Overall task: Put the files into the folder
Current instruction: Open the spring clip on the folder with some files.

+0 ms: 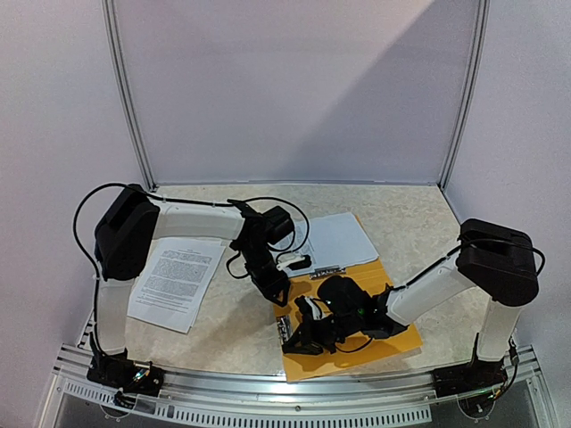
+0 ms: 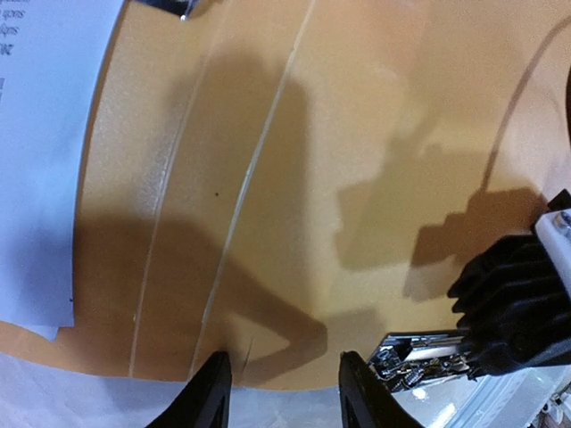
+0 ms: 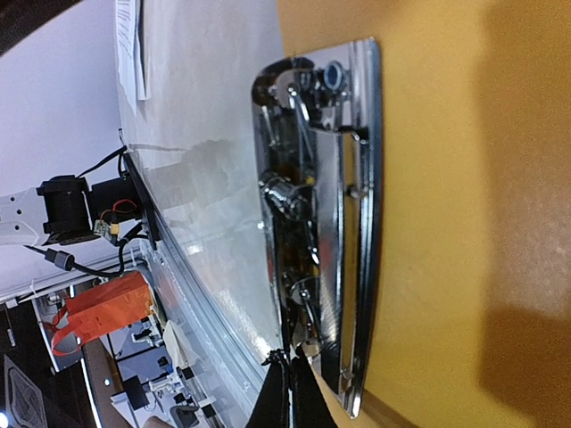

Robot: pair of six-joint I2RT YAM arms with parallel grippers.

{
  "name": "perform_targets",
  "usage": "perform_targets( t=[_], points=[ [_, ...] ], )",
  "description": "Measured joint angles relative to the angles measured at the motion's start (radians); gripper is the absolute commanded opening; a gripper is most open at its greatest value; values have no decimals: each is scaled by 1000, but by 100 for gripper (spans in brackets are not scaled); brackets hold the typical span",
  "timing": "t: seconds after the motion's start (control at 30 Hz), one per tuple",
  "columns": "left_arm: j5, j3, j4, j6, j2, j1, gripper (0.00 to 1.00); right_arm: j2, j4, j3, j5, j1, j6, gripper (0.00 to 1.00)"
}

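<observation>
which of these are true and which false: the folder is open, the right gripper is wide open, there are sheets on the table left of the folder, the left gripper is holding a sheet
1. The folder lies open on the table: true, its metal clip is showing.
2. The right gripper is wide open: false, it is shut, with its tips by the end of the metal clip.
3. Sheets lie on the table left of the folder: true.
4. The left gripper holds a sheet: false, its fingers stand apart with nothing between them, above the folder's orange surface.
</observation>
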Motion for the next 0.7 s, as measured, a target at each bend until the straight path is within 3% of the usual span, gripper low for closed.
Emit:
perform_targets(
  t=[0.17, 0.4, 0.7],
  points=[
    [-21, 8, -9, 13, 3, -8, 44, -2, 27, -13, 13, 4, 23, 12],
    [-29, 11, -14, 27, 5, -12, 44, -24, -111, 48, 42, 13, -1, 2],
    [-31, 11, -14, 27, 5, -13, 44, -130, -287, 43, 123, 10, -13, 19]
  ],
)
